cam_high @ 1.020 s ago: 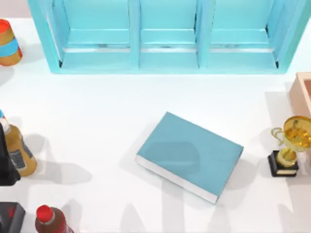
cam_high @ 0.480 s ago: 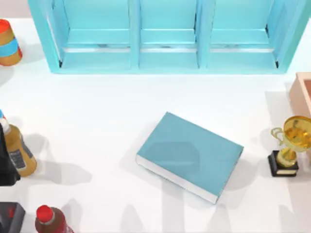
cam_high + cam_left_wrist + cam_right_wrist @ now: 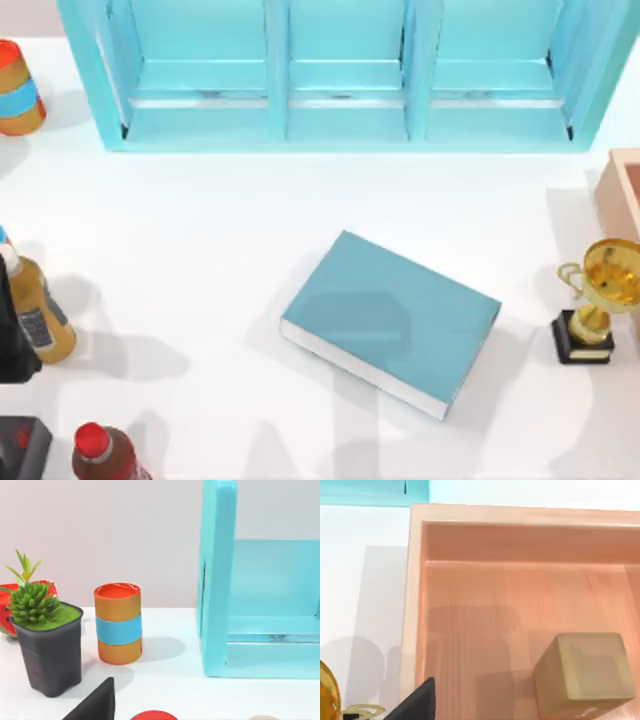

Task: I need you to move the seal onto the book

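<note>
From above, I saw the book lying flat near the middle of the table, turned at an angle, its white page edge facing the near side. Nothing rested on its cover.

The seal sat inside a pale wooden tray, on the tray's floor and apart from the far wall. In the top view the tray's corner showed at the right edge of the table, well apart from the book, so the seal was off to the right and not yet on the book. A gold trophy on a black base stood just left of the tray, between it and the book.

My right wrist camera looked down into the tray with the seal near; a dark finger tip showed at the frame's edge, but I could not tell whether that gripper was spread or pressed together. My left wrist camera faced the table's far left, where an orange can with a blue band stood beside the shelf, and a potted succulent stood nearer. A dark finger tip showed there too; I could not tell that gripper's state either.
</note>
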### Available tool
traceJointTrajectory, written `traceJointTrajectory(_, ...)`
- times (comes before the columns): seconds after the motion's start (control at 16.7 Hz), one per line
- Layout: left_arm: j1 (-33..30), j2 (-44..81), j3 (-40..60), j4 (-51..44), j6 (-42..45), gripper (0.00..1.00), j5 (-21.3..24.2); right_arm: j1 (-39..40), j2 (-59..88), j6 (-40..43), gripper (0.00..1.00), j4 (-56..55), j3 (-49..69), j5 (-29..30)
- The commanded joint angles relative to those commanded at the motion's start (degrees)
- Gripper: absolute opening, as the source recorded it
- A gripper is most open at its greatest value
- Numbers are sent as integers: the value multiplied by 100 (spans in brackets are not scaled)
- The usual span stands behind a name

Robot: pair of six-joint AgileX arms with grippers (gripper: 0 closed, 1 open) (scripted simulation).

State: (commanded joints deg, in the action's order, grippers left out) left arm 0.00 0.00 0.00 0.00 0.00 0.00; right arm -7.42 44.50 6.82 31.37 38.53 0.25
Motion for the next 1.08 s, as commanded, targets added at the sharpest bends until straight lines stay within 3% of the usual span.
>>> traceJointTrajectory(0.6,0,0,0,0,0,100,0,-741,4997,719,100,3401,3989,-26)
traceJointTrajectory(0.84,0,0,0,0,0,100,0,-892,5960,876,100,4036,4875,-18)
traceJointTrajectory(1.08,0,0,0,0,0,100,0,-917,6097,902,100,4140,5016,-16)
